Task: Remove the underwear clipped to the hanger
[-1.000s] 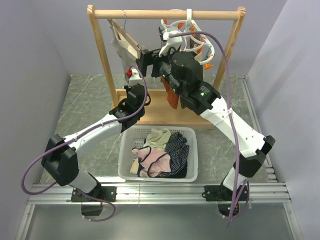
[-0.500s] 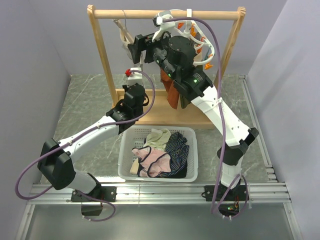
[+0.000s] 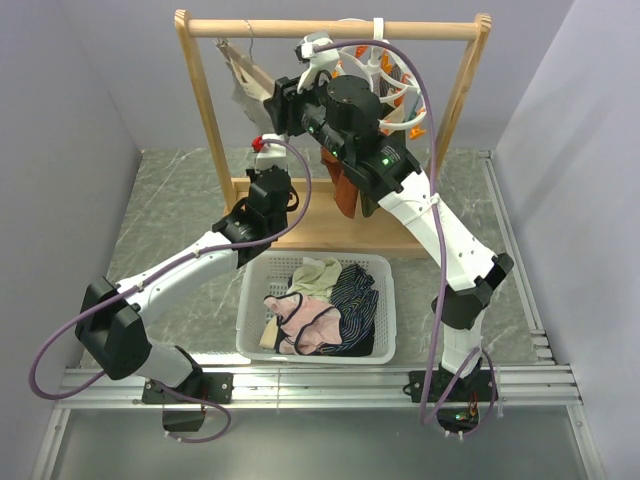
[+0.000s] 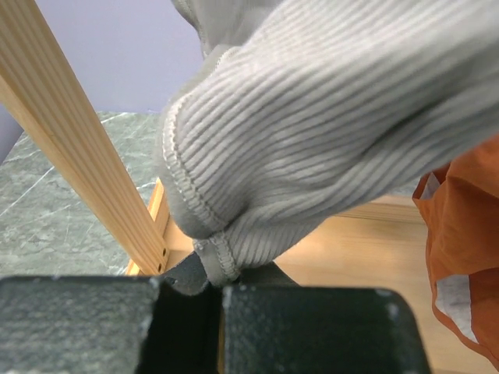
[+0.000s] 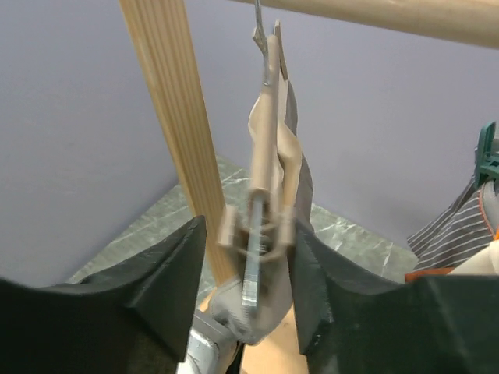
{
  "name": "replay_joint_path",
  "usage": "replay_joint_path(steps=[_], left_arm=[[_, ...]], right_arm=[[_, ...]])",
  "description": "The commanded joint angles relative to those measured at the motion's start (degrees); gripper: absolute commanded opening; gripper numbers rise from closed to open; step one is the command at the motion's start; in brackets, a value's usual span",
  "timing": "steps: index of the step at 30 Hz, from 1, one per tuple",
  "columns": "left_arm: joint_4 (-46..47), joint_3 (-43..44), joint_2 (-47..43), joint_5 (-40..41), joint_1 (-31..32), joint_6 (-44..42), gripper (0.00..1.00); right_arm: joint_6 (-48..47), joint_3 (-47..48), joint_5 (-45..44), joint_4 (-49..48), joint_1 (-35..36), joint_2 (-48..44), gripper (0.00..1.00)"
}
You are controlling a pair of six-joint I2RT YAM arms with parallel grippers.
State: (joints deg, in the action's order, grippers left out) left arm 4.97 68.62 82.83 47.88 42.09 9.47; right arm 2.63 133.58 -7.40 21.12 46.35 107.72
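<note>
1. The left end effector is clenched on the bottom hem of the taupe-grey brief. The brief hangs under the top rail of the rack, close to the rack's left post, with its upper edge pinched in a wooden clip hanger
2. The right end effector is about half open, one finger on each side of that hanger's metal clip. The wrist view is slightly blurred, and nothing in it shows the fingers pressing the clip yet
3. Over the last second the right arm has shifted a little toward the rack's left post, drawing its elbow in. The left arm has barely shifted and has kept its grip
4. That looks like the set-up for a release: the right fingers squeeze the clip while the left pulls the cloth down off the rack. This brief is probably close to coming free, but it is not free yet
5. The white hanger hooks over the rail nearer the rack's right post. The rust-orange brief and other pieces dangle from it above the rack's base, so more work remains
6. A basket sits on the counter just in front of the rack's base, with several garments in it
</note>
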Motion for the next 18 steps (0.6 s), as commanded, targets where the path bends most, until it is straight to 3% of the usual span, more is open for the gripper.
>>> replay_joint_path(steps=[1, 4, 6, 7, 17, 18], left_arm=[[1.0, 2.7, -1.9, 0.4, 0.5, -1.1, 0.01], [0.7, 2.8, -1.8, 0.5, 0.6, -1.1, 0.01], [0.6, 2.7, -1.6, 0.5, 0.7, -1.1, 0.01], [0.7, 2.6, -1.8, 0.6, 0.9, -1.2, 0.01], [-3.2, 1.5, -2.3, -0.1, 1.6, 0.1, 0.01], [-3.6, 1.1, -2.7, -0.2, 1.7, 0.5, 0.01]], right_arm=[[-0.5, 0.4, -1.5, 0.0, 0.3, -1.2, 0.51], [0.2, 0.1, -2.8, -0.6, 0.3, -1.2, 0.21], [0.3, 0.4, -3.3, -0.8, 0.3, -0.9, 0.11], [0.2, 1.0, -3.8, -0.8, 0.2, -0.7, 0.01], [1.2, 3.3, -3.2, -0.8, -0.3, -0.1, 0.00], [1.3, 3.0, -3.0, -0.6, -0.4, -0.2, 0.13]])
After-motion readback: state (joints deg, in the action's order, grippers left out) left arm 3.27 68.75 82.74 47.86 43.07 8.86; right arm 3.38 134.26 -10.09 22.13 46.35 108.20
